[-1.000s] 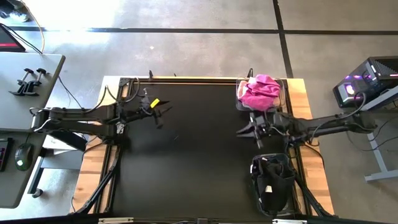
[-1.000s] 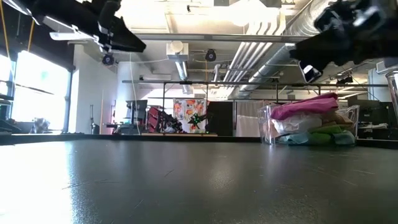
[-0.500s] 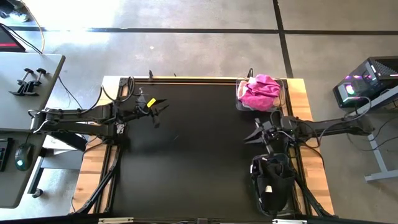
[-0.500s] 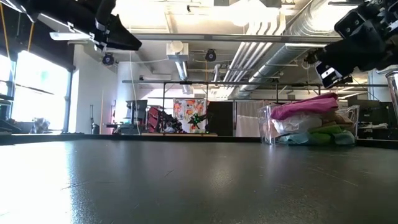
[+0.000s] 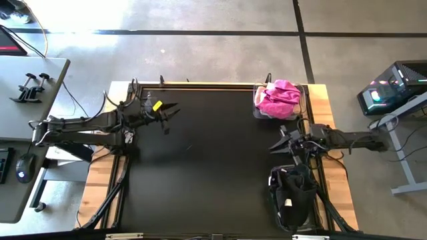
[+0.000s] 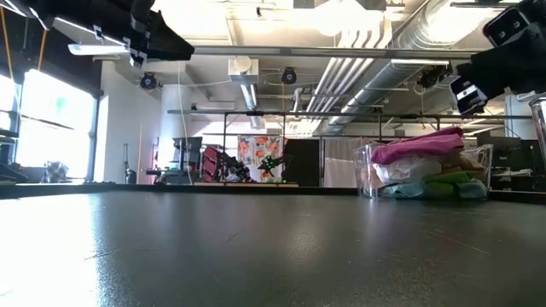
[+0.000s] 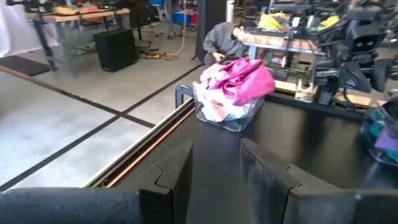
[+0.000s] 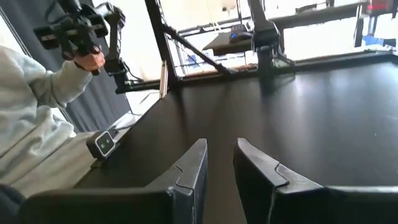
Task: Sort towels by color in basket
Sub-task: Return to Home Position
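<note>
A clear basket (image 5: 257, 108) stands at the table's far right, heaped with towels. A magenta towel (image 5: 280, 97) lies on top (image 6: 416, 146) (image 7: 239, 81), and lime green (image 6: 445, 188) and pale blue (image 6: 404, 190) ones show through the wall below it. A dark basket (image 5: 273, 181) at the near right holds dark cloth. My left gripper (image 5: 172, 110) (image 7: 216, 163) hangs open above the table's far left, with nothing between its fingers. My right gripper (image 5: 276, 145) (image 8: 219, 163) is open by a narrow gap and holds nothing, high between the two baskets.
The black table top (image 5: 207, 160) lies bare between the arms. Teal and purple cloth (image 7: 382, 133) shows in a container at the edge of the left wrist view. Beyond the table, a person's grey sleeve (image 8: 31, 118) and a hand with a device show.
My right gripper has drawn back toward the table's right edge, from over the mat to just beside the dark basket. Its fingers keep the same gap. The towels and baskets have not moved.
</note>
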Controlling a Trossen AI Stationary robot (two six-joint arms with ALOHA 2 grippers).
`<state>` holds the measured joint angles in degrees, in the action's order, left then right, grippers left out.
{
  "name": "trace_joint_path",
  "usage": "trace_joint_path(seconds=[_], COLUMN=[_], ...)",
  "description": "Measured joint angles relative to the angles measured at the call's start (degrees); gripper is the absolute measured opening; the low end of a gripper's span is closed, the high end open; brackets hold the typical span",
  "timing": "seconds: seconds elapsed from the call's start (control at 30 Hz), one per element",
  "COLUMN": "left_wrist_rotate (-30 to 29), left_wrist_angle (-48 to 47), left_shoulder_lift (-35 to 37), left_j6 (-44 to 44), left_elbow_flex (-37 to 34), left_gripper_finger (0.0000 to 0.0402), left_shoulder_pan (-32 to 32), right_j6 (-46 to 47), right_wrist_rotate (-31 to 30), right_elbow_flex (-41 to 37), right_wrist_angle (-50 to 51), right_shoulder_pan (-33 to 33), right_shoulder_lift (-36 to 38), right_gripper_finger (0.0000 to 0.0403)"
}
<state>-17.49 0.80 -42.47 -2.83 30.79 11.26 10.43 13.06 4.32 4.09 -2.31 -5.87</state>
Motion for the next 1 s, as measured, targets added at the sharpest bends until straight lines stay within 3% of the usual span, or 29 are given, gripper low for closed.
trace_joint_path(seconds=[0.23,0.47,0.67,0.77,0.9,1.0], left_wrist_rotate=[11.1,13.2,17.0,17.8,23.1,23.0], left_wrist_angle=[-1.3,-2.8,7.3,7.2,7.2,6.1], left_shoulder_lift=[2.5,4.5,8.5,12.2,19.3,25.6], left_j6=[0.2,0.3,-2.2,-3.8,-6.1,-7.5], left_elbow_flex=[0.0,-0.6,-8.8,-13.0,-17.7,-21.2], left_gripper_finger=[0.0119,0.0119,0.0119,0.0119,0.0119,0.0119], left_shoulder_pan=[7.8,12.5,14.8,16.2,17.7,17.8], right_j6=[-1.3,0.1,1.6,2.3,3.7,3.7], right_wrist_rotate=[-2.1,-11.4,-12.9,-13.1,-14.2,-14.2], right_elbow_flex=[0.0,-3.7,-3.8,-3.8,-3.8,-3.8], right_wrist_angle=[-0.1,-7.3,-6.0,-5.2,-5.1,-5.1], right_shoulder_pan=[0.0,0.0,-0.3,-0.3,-0.3,-0.3], right_shoulder_lift=[5.8,5.6,5.2,5.2,5.1,5.1], right_gripper_finger=[0.0073,0.0073,0.0073,0.0073,0.0073,0.0073])
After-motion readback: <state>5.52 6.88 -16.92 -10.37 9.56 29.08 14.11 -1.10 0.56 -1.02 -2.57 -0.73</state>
